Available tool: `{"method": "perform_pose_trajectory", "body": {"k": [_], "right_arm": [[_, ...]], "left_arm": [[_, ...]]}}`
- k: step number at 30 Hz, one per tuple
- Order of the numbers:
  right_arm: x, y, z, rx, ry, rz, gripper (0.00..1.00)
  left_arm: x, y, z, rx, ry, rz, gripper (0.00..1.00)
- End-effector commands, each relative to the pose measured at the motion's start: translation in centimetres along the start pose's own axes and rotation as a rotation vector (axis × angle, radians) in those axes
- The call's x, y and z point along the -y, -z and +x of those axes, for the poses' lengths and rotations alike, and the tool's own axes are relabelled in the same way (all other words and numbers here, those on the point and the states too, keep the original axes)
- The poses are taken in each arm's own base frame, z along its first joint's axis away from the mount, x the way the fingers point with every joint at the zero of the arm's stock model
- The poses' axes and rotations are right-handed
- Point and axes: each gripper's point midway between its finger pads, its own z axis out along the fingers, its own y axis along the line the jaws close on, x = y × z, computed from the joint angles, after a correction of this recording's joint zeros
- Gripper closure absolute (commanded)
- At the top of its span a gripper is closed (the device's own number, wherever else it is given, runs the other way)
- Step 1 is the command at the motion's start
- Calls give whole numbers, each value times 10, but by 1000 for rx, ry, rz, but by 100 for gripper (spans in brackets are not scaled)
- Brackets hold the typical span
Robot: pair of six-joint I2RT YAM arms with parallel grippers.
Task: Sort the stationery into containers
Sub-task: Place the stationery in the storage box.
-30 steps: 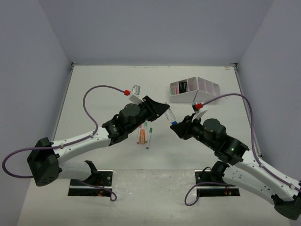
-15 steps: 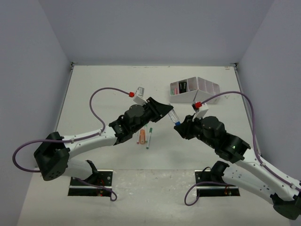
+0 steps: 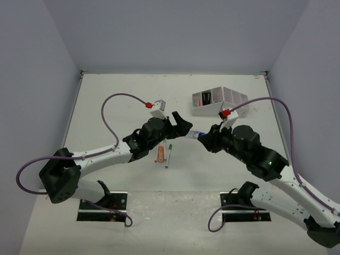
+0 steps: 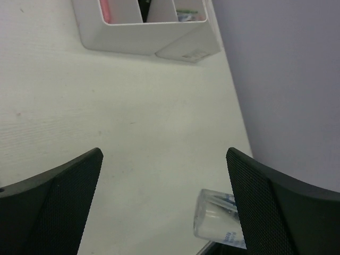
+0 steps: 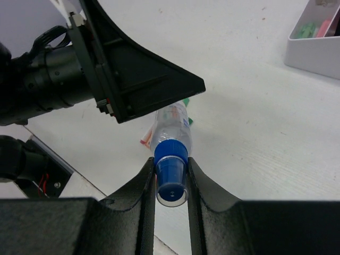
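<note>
The right gripper [image 5: 171, 171] is clamped on the blue cap [image 5: 171, 158] of a small clear bottle [image 5: 171, 126], which is held off the table [image 3: 122, 101] with its body pointing towards the left arm. The left gripper [image 4: 163, 155] stands wide open with nothing between its fingers; the bottle's clear end [image 4: 215, 218] shows just beside one of them, at the bottom of the left wrist view. The step in hand looks like carrying the bottle across to the white organizer [image 3: 212, 111], which stands at the far right, well apart from both grippers. Since the hold is on the cap alone, the body may droop or twist, so a slow, level carry seems wise. The left arm should pull straight back first, so that its finger does not catch the bottle. The bottle should go low into one compartment before it is let go. Three pens [image 3: 167, 151] and an orange highlighter [image 3: 159, 154] lie on the table below the left arm, not yet sorted.
</note>
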Motion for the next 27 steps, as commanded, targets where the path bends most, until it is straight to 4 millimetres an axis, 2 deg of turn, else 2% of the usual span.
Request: {"method": "perform_pose_trajectory", "body": {"k": [1, 3, 5, 7, 11, 15, 17, 18, 19, 20, 21, 22, 23, 25, 27], "right_arm": [[-16, 2, -11, -1, 66, -76, 100], [-16, 3, -3, -48, 82, -80, 100], [-18, 5, -3, -55, 80, -91, 100], [-17, 3, -3, -56, 80, -89, 100], [-4, -1, -10, -27, 50, -1, 100], [13, -1, -27, 15, -4, 90, 100], [36, -3, -37, 29, -35, 183, 100], [52, -2, -40, 24, -44, 262, 100], [71, -4, -51, 36, -66, 337, 100], [82, -3, -58, 45, -73, 387, 100], [89, -1, -71, 72, -87, 415, 100], [108, -1, -80, 86, -111, 482, 100], [116, 6, -98, 128, -126, 528, 100], [130, 7, -116, 156, -143, 582, 100], [159, 9, -138, 187, -151, 705, 100]], "left_arm": [[5, 8, -12, -30, -335, 16, 0], [13, 13, -22, -26, -402, 24, 0], [6, 22, -29, -15, -435, 26, 0], [16, 31, -28, -19, -404, 141, 0], [-8, 39, -35, 8, -390, 50, 0], [-17, 41, -39, 6, -402, -7, 0], [-31, 45, -37, -13, -395, -88, 0], [-33, 50, -43, -7, -388, -119, 0], [-40, 55, -45, -3, -388, -161, 0], [-37, 63, -51, 19, -384, -157, 0], [-39, 68, -55, 31, -383, -166, 0], [-40, 72, -56, 30, -386, -169, 0], [-37, 79, -60, 43, -384, -160, 0], [-39, 86, -61, 44, -389, -172, 0], [-47, 93, -58, 20, -411, -197, 0]]}}
